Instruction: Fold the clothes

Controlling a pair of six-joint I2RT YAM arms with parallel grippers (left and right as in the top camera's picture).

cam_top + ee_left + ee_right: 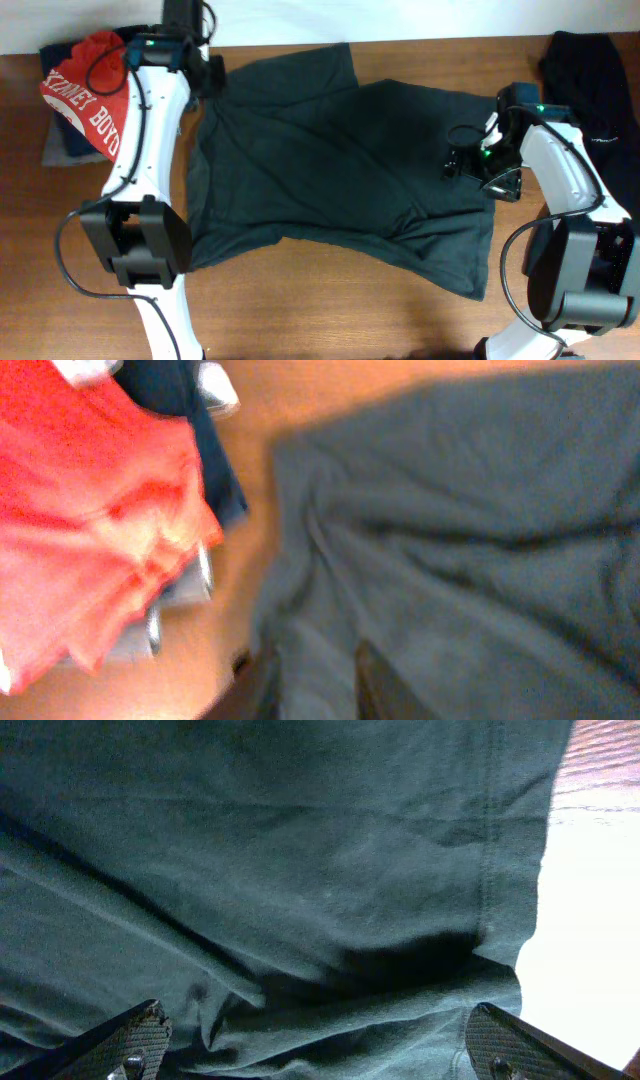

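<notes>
Dark grey-green T-shirt (330, 160) lies spread, not yet folded, on the worktop (300, 310) under the released right jaws and at the left jaws, whose grip I cannot tell; seemingly every fold remains.

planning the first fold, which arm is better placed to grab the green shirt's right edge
Right, probably: the right end effector is open, low over the shirt's stitched edge. The left end effector is at the opposite corner.

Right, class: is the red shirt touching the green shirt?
Apart. The left wrist view shows a strip of bare table between the red shirt and the green shirt.
</notes>
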